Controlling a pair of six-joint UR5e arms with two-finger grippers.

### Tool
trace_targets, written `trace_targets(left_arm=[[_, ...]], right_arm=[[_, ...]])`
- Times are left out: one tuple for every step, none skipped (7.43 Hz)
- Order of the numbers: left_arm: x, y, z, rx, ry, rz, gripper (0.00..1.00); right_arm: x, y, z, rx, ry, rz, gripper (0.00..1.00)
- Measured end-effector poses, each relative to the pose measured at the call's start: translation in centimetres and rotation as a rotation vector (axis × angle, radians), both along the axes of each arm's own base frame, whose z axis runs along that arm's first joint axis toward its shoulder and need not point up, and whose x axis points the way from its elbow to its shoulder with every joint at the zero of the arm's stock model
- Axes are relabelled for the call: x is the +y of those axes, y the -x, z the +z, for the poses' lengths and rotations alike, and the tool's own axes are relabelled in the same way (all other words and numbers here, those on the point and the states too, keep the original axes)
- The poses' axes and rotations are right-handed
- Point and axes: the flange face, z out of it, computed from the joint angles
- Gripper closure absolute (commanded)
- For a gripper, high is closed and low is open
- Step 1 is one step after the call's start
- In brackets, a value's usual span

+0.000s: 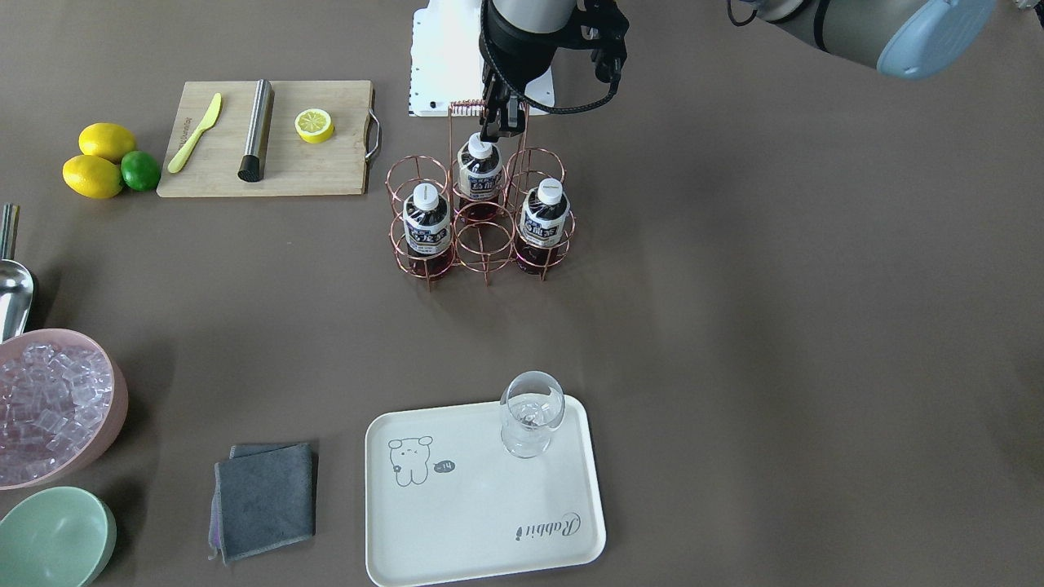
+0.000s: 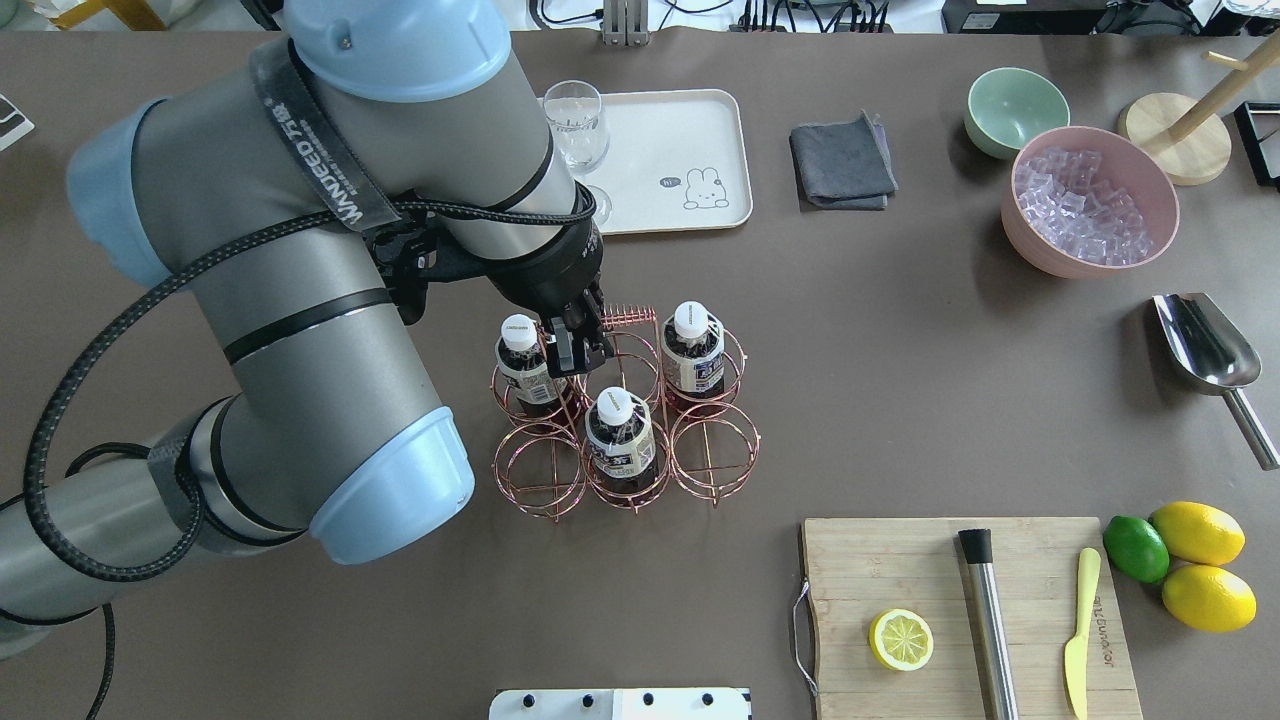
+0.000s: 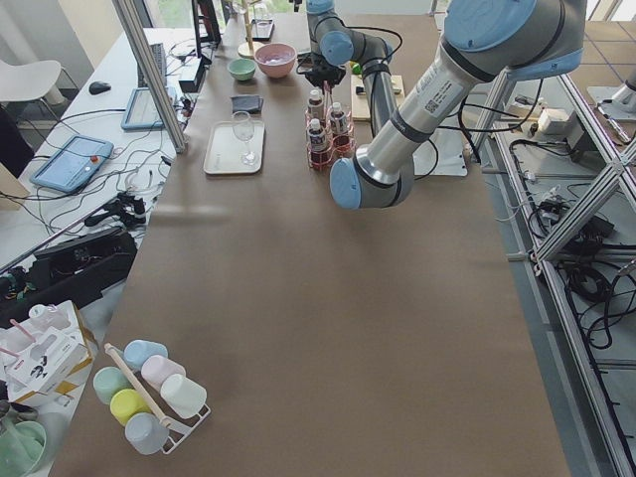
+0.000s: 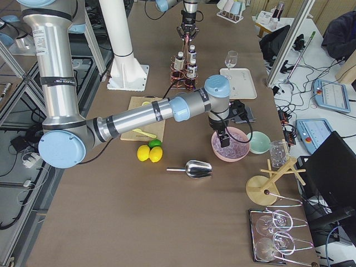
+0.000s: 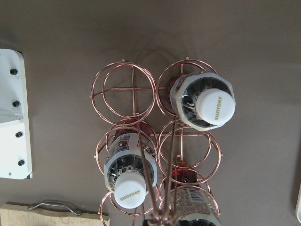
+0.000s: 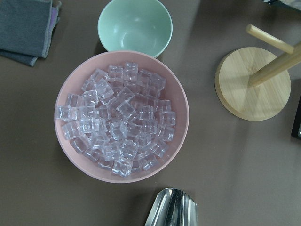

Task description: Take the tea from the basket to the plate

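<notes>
- Beyond left gripper [image 2: 575, 350], away from robot: plate [image 2: 690, 130], glass [image 2: 577, 125] on one corner, rest bare, so room to set down.
- Directly below it: basket [image 1: 487, 249], 3 cells filled, 3 empty; tall handle [image 1: 469, 104] between its fingers.
- Under its tips: tea [image 1: 479, 173], ring cell keeps it upright, cap free.
- Jaws: can't tell if apart or together on the handle.

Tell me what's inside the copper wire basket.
The basket holds three tea bottles, one per cell; its other three cells are empty. Anything beneath the bottles is covered.
</notes>
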Motion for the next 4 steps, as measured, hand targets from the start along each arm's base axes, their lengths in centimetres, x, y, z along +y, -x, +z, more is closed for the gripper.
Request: trace_targets(left_arm=[[-0.4,0.3,0.0,-0.001,0.005,-0.005,1.0],[-0.8,0.4,0.1,-0.004,0.008,-0.01,1.0],[-1.1,0.3,0.2,-0.008,0.013,-0.012,1.0],[-1.5,-0.2,0.1,-0.016,0.019,-0.013,1.0]], right_arm=[[-0.1,0.5,-0.9,-0.008,-0.015,-0.008,0.0],[-0.1,1.3,-2.5,-0.022,-0.031,-0.009,0.0],[0.3,2.5,-5.1,-0.037,-0.072,-0.022,0.0],[0.4,4.1,-7.9,-0.052,-0.123,-0.049,0.0]])
